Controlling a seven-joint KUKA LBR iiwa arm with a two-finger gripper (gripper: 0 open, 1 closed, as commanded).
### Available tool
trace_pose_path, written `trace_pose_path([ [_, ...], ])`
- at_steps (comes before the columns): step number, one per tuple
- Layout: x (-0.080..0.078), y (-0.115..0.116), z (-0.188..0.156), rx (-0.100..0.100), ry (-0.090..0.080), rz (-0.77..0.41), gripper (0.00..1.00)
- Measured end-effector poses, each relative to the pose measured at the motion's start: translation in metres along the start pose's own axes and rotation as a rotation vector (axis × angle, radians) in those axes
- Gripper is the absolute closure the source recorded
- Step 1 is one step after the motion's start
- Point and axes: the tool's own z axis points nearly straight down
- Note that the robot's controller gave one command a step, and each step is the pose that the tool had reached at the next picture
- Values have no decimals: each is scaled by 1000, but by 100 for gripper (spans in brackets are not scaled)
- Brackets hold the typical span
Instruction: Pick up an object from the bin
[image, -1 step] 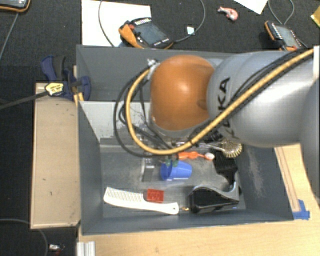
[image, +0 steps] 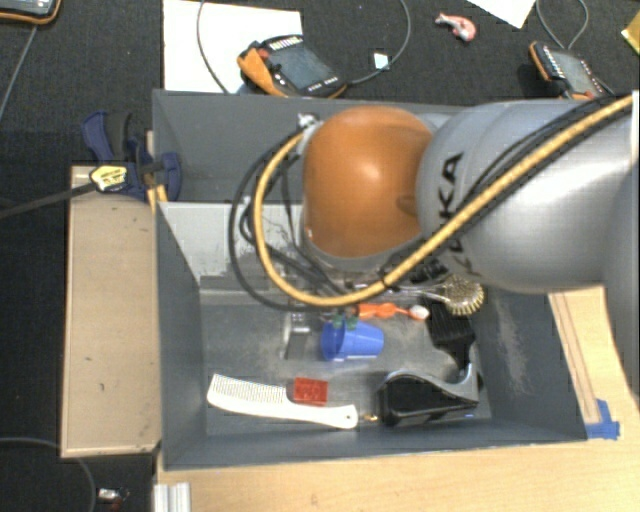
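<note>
My gripper (image: 297, 337) hangs low over the bin floor near the middle, just left of a small blue plastic cup (image: 351, 342) lying on its side. An orange-handled toothbrush (image: 385, 312) lies right behind the cup, partly hidden under the arm. In front of the gripper a white comb (image: 272, 400) lies along the near wall, with a small red block (image: 308, 391) resting against it.
A black tape dispenser (image: 425, 397) sits at the front right. Behind it lies a black-handled brush with a brass wire head (image: 459, 300). The arm's orange cover and looped cables hide the back of the bin. Bare floor lies at the left.
</note>
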Motion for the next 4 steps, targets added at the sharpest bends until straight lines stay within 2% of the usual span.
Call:
trace_pose_path([
  [1,44,-5,144,-2,-2,94,0],
  [2,47,8,66,-7,-19,-4,0],
  [3,53,33,129,3,8,206,0],
  [4,48,12,159,-6,-12,301,0],
])
